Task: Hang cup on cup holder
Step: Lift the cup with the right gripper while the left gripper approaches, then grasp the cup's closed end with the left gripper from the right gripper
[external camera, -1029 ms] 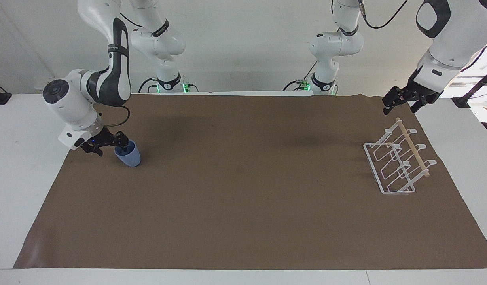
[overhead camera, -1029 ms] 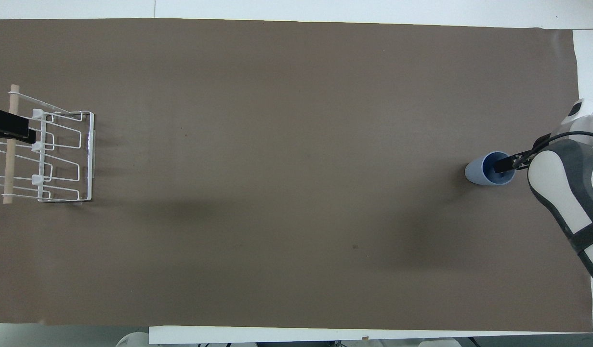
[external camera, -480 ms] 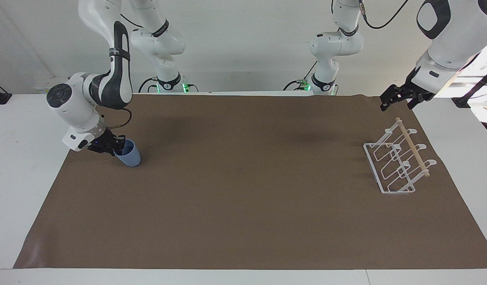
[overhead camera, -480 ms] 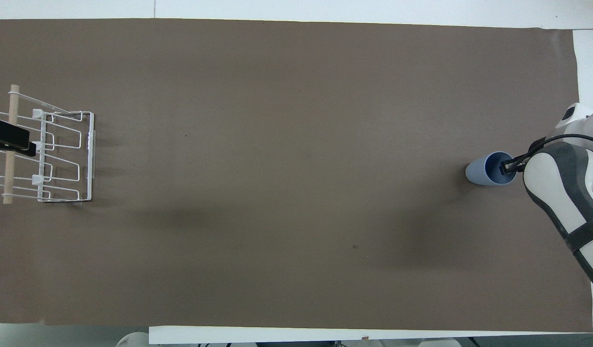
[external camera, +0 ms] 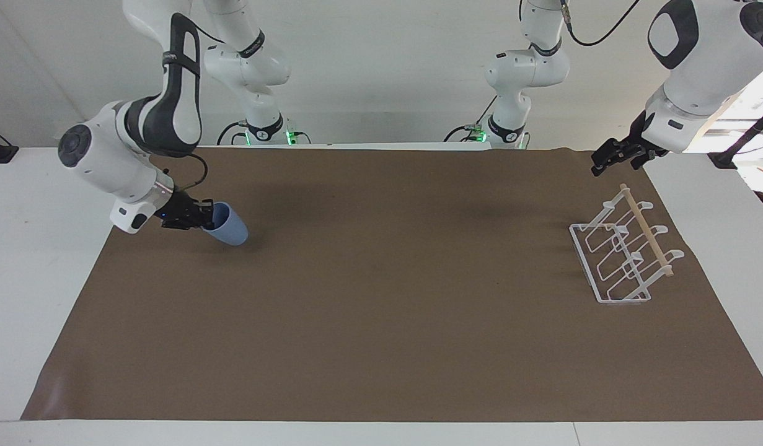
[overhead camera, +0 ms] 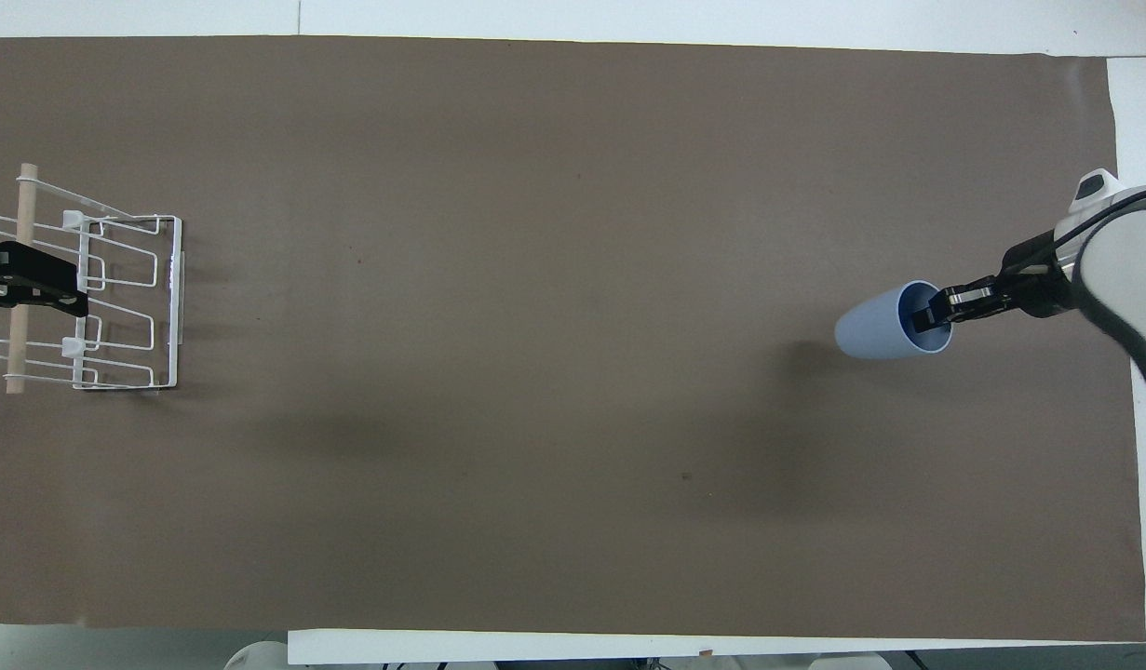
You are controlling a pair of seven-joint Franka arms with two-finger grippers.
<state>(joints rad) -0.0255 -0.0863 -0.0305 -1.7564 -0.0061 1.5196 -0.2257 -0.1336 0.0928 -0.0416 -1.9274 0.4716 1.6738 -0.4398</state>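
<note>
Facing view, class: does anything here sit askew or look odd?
The light-blue cup hangs tilted, off the brown mat, its rim pinched by the shut right gripper. That is the grasp, not a spill. The white wire cup holder stands empty at the left arm's end.

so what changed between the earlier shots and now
The right gripper closed on the cup's rim, lifted it off the brown mat and tilted it partway, carrying it toward the table's middle. The left gripper sank slightly, open, near the cup holder, which stayed put.
</note>
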